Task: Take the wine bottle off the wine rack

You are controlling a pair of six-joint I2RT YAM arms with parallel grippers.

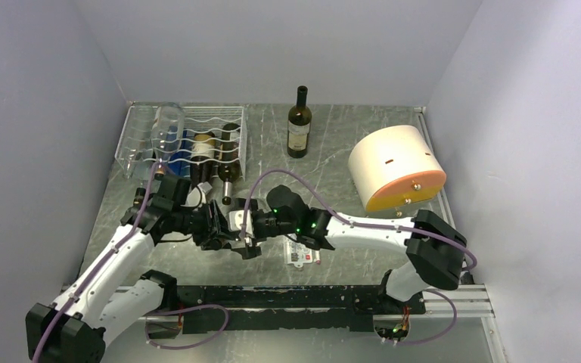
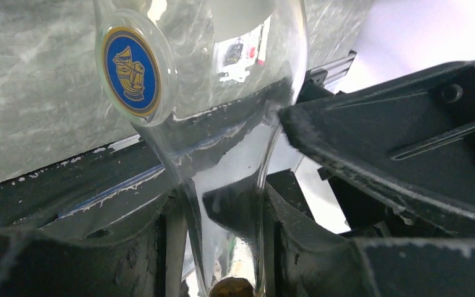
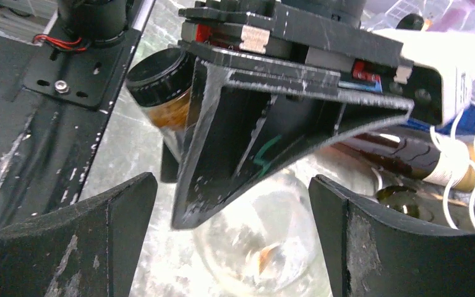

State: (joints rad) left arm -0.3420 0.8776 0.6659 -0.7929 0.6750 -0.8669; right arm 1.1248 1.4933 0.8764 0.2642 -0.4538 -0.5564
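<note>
Above the marble table point(image 1: 348, 159), the left pincer point(image 2: 226, 241) clamps the wine bottle point(image 2: 235, 93) by its neck — the right pincer point(image 3: 232, 241), spread wide, straddles its body.

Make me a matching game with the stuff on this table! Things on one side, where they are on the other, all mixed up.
1 dark bottle
2 wine rack
3 round box
4 clear bottle

a lying on its side, right
b neck in the left hand
c standing upright alone
d back left corner

Pairs: 1-c, 2-d, 3-a, 4-b
</note>
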